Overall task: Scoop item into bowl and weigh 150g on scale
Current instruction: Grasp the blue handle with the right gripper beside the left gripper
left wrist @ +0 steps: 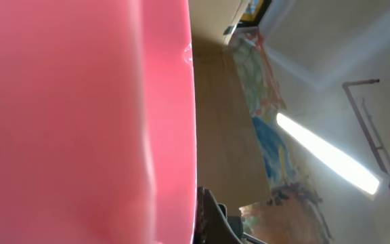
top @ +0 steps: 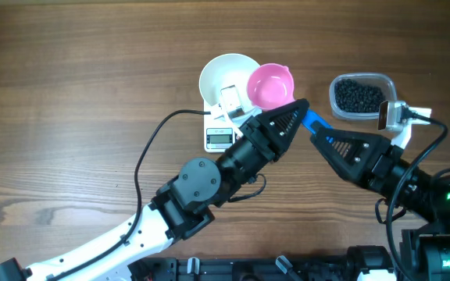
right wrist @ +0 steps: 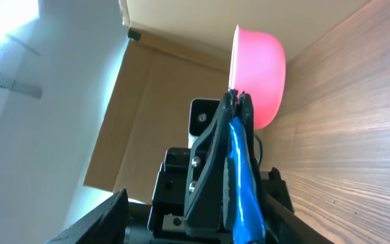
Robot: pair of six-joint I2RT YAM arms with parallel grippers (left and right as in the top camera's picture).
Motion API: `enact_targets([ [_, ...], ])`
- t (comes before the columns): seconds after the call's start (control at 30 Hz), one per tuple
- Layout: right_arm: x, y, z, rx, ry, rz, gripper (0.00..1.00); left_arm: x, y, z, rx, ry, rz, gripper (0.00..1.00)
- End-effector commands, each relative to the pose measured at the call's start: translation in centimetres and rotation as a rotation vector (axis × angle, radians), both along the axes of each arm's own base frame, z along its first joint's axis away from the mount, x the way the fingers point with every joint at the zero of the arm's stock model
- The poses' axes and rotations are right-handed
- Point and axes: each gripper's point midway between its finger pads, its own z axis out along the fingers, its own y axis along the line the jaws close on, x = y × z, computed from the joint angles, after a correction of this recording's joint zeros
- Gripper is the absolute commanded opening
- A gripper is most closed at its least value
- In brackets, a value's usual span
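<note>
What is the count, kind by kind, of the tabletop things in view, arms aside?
round white glossy bowl: 1
small pink plastic cup: 1
clear rectangular plastic tub of tiny black beads: 1
white digital kitchen scale: 1
Total: 4

Overhead is evenly lit and sharp, but in the left wrist view a ceiling lamp (left wrist: 327,152) glares beside the blurred pink cup (left wrist: 80,122).

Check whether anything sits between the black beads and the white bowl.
Yes: seen from overhead, the pink cup and the left gripper beside it lie between the beads and the bowl.
</note>
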Motion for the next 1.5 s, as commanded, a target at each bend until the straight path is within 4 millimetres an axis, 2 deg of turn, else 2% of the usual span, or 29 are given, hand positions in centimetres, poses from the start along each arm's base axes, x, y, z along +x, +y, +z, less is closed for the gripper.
enact_targets([
  [0.0,1.4,-1.1,0.8,0.017,-0.003,-0.105,0.64,0.1,0.5,1.1,-0.025,-0.012,0.028,0.04],
  [0.2,2.1,-1.0,0.0,0.026,0.051,-0.092,0.67,-0.1,0.9,2.2,-0.066,-0.039,0.028,0.04],
  [0.6,2.2,-0.5,-0.4,0.04,0.097,-0.049,0.67,0.3,0.9,1.6,0.002,-0.076,0.07,0.04],
  [0.93,1.2,0.2,-0.5,0.039,0.108,0.022,0.59,0.4,0.8,1.4,0.005,-0.073,0.071,0.04],
  [1.27,1.2,0.2,-0.4,0.041,0.109,0.022,0.5,0.3,0.8,1.4,0.009,-0.072,0.069,0.04],
  [1.47,1.2,0.1,-0.3,0.041,0.099,0.02,0.5,0.2,0.7,1.4,0.01,-0.075,0.06,0.04],
])
